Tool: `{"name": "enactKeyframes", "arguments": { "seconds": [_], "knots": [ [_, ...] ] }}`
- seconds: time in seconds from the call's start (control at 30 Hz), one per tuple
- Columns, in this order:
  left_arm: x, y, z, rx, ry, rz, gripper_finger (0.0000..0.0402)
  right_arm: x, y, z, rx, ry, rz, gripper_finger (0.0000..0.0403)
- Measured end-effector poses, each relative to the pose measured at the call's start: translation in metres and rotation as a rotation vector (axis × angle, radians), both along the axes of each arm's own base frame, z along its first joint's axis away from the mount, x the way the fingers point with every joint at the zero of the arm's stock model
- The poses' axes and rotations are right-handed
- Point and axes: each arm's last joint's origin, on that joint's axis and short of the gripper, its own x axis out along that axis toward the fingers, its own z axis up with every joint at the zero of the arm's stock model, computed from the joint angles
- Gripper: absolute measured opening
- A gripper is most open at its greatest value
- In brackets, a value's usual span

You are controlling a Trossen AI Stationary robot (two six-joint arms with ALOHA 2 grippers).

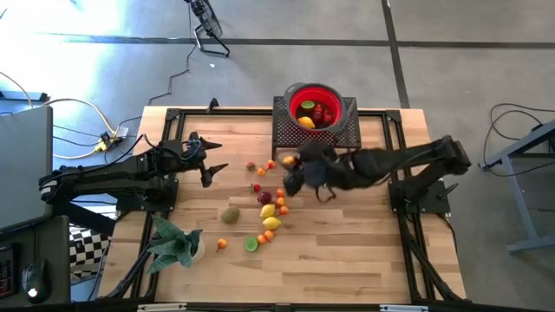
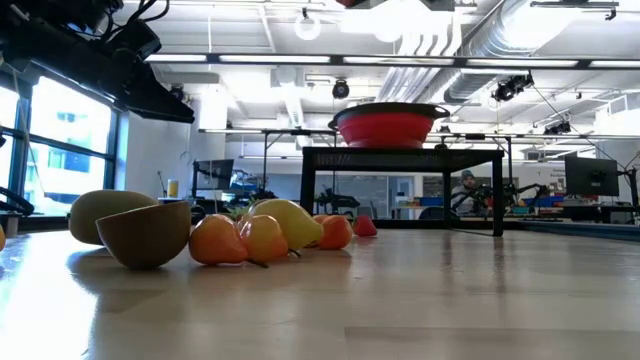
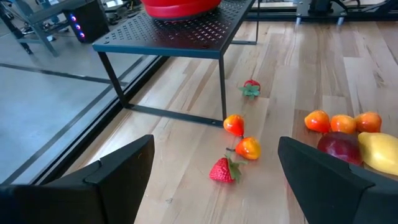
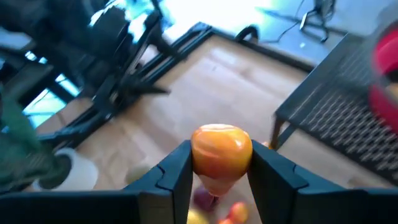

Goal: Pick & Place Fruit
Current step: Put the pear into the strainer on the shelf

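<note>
On the wooden worktop (image 1: 347, 251), the left gripper (image 1: 211, 163) waits with jaws spread wide and empty. The right gripper (image 4: 219, 168) hovers beside the black mesh stand (image 1: 286, 130), jaws clenched on a small orange fruit (image 4: 221, 149). Other fruits (image 1: 269, 212) lie scattered mid-worktop, several sitting in the red bowl (image 1: 299, 94).

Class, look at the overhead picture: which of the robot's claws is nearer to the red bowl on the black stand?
The right. The right claw, gripping an orange fruit, sits just beside the red bowl; the left claw waits open, far across the table.

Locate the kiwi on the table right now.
In the high view the kiwi lies on the wooden table, left of the lemons, between them and the green plant.
</note>
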Motion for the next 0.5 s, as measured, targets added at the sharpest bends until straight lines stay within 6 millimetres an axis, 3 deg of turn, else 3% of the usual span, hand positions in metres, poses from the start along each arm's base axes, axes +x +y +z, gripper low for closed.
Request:
{"name": "enactKeyframes", "arguments": {
  "seconds": [0.17, 0.5],
  "knots": [
    [0.000, 0.000, 0.000, 0.000, 0.000, 0.000, 0.0337, -0.006, -0.038, 0.011, -0.061, 0.014, -0.053, 0.0127],
    [0.000, 0.000, 0.000, 0.000, -0.001, 0.000, 0.0337, -0.012, -0.120, 0.009, -0.163, 0.132, -0.184, 0.0127]
  ]
}}
